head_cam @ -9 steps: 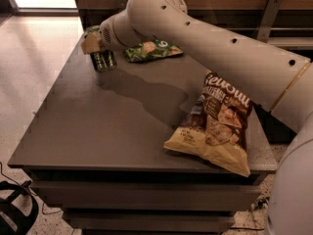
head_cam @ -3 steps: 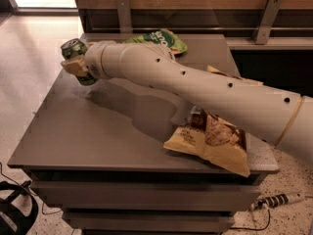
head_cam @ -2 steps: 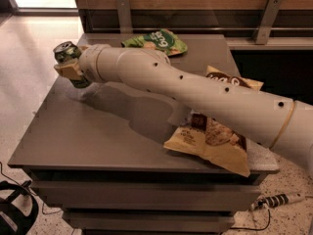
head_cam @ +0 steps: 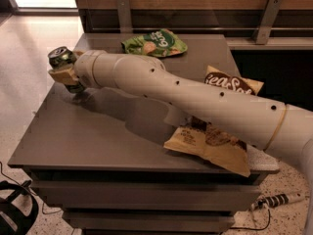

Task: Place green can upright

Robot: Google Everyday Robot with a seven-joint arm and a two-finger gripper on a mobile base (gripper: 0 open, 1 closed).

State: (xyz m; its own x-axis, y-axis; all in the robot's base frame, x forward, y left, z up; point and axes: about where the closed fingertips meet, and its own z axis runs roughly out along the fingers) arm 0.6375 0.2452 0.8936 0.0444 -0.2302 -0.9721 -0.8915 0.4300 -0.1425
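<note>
The green can (head_cam: 62,58) is small and dark green with a shiny silver pull-tab top. It stands nearly upright at the left edge of the grey table (head_cam: 102,136), its top tilted slightly left. My gripper (head_cam: 64,72) is at the end of the long cream arm that reaches across the table from the right. It is shut on the green can, its tan fingers (head_cam: 59,75) clasping the can's middle. The can's base shows below the fingers, but I cannot tell whether it touches the table.
A green chip bag (head_cam: 155,43) lies flat at the back of the table. A brown chip bag (head_cam: 215,136) lies at the right front, partly under my arm. A wooden wall panel with metal brackets runs behind. The floor drops away left of the table.
The arm has swung left and stretched out, carrying the can from the table's back-left area to its left edge. The can sits slightly more upright than a second ago.
</note>
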